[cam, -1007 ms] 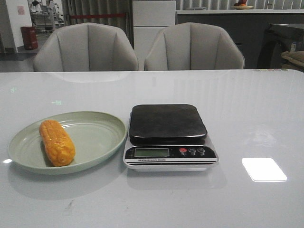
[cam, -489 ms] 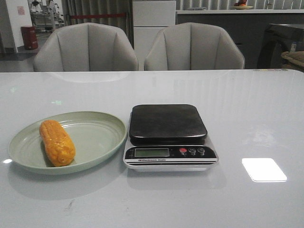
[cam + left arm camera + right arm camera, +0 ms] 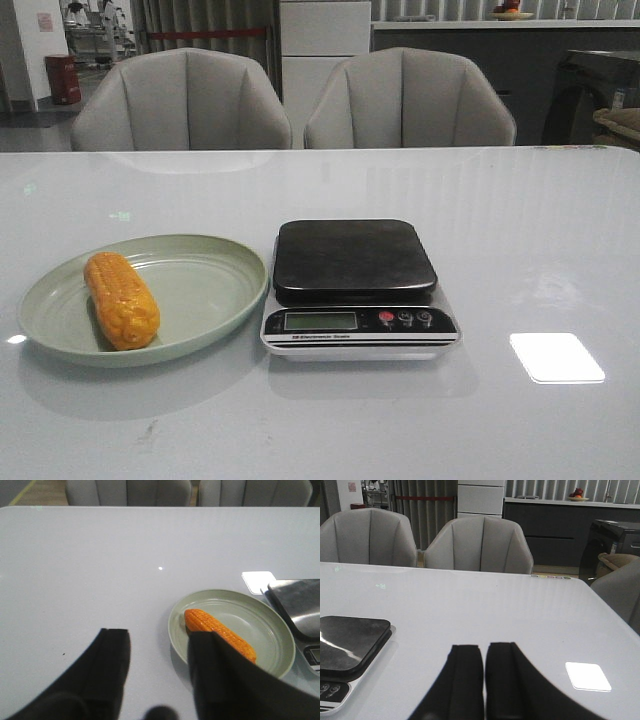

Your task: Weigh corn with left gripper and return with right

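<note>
Left end effector (image 3: 157,672) nearest in its own wrist view, fingers spread wide with bare table (image 3: 90,570) showing between them, holding nothing. Just beyond one finger, a single corn cob (image 3: 220,634), partly hidden behind that finger, lying off to the scale's side of the gap rather than centred in it. Long axis of the cob running diagonally, near end pointing back toward the robot, far end angled away to the robot's left. Judged from this: a shift toward the scale's side and a turn of the wrist needed, so that the fingers close across the cob's width and not along its length. Left arm clearly the nearer one; right end effector (image 3: 484,680) well apart, past the scale, fingers pressed together with only a thin seam between, empty. From the front, neither arm in sight. One pale green plate (image 3: 200,300) at the left, the cob resting on the plate's left half, touching the dish and not the rim. One kitchen scale (image 3: 355,285) just beside the plate to the right, its black platform bare, display too small to read, three small buttons beside it, one of them red. No weighing done yet, by the look of things. Farther back, two grey chairs (image 3: 185,100) behind the table's far edge.
</note>
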Controlling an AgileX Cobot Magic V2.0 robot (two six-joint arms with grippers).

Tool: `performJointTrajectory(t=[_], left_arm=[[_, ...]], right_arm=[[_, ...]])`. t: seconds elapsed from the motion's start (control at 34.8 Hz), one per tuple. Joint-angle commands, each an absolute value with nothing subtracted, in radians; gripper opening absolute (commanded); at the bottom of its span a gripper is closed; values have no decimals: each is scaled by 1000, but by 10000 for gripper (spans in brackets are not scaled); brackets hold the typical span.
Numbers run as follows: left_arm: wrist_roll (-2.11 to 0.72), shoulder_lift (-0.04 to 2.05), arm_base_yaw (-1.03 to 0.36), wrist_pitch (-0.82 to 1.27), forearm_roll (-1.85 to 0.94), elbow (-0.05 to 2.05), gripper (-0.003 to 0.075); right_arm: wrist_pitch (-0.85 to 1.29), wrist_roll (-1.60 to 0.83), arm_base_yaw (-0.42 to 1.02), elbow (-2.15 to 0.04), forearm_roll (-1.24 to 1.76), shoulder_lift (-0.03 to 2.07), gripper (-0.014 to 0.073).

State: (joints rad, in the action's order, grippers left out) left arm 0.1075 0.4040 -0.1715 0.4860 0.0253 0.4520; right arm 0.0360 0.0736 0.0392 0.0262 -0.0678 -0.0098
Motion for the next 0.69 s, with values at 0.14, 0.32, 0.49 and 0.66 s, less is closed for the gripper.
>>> performJointTrajectory(t=[0.14,0.32,0.49,0.66], left_arm=[[122,643,-199,447,-58,609,559],[122,865,-200,445,-157,705,559],[122,1071,-219,443,-204,773,556],[122,1243,-293,441,-208,834,556]], right_arm=[[-48,66,39,36,-78,-28,192],[-48,66,39,36,-78,-28,192],[-48,66,39,36,-78,-28,192],[-48,66,39,36,-78,-28,192]])
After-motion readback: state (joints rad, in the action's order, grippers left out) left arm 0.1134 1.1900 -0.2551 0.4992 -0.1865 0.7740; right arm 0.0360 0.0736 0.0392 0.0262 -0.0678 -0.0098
